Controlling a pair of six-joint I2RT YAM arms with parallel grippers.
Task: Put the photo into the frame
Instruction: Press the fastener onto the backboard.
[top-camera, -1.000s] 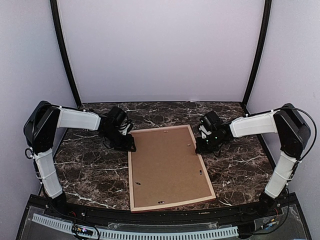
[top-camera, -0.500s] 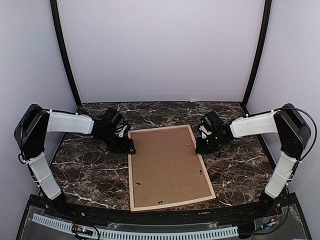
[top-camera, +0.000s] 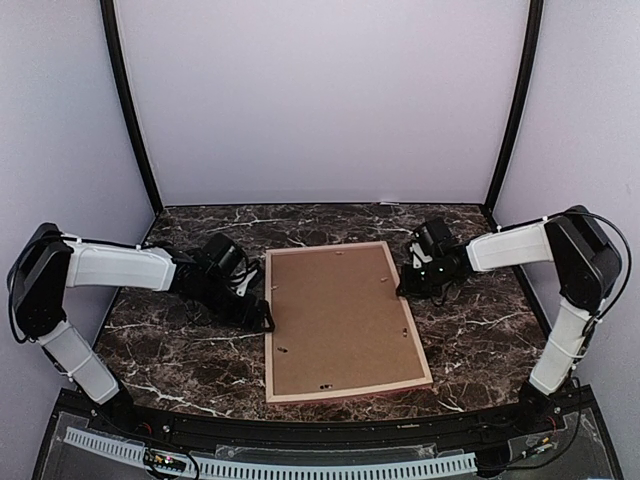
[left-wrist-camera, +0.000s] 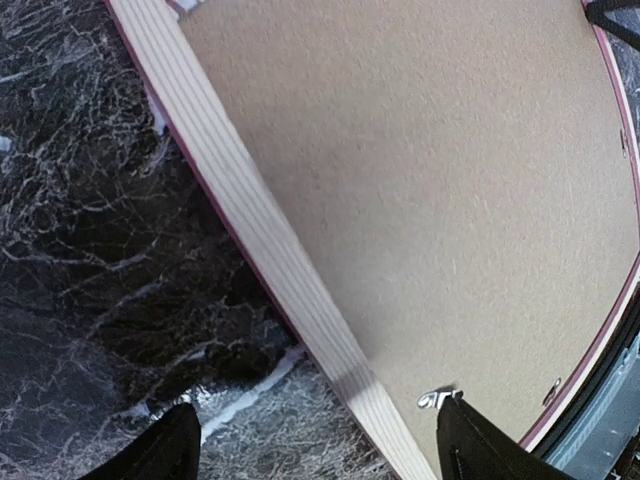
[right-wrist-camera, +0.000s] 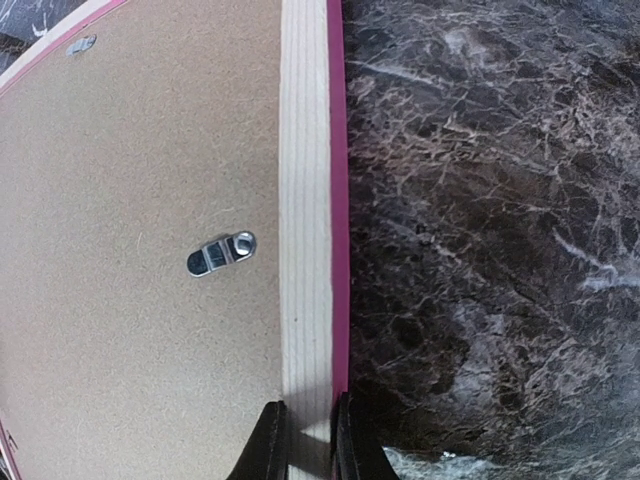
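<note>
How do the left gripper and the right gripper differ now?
The left gripper is open wide above one long rail of the frame and holds nothing; the right gripper is shut on the opposite rail. The left gripper's jaws stand far apart, the right gripper's nearly together. Both are at the frame's long edges.

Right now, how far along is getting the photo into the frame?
Looks done: frame lies face down with the backing board seated in it; the photo is hidden, presumably underneath. In hand: right pincer grips the frame's edge, left pincer open astride the other. Left: probably just securing clips and letting go.
</note>
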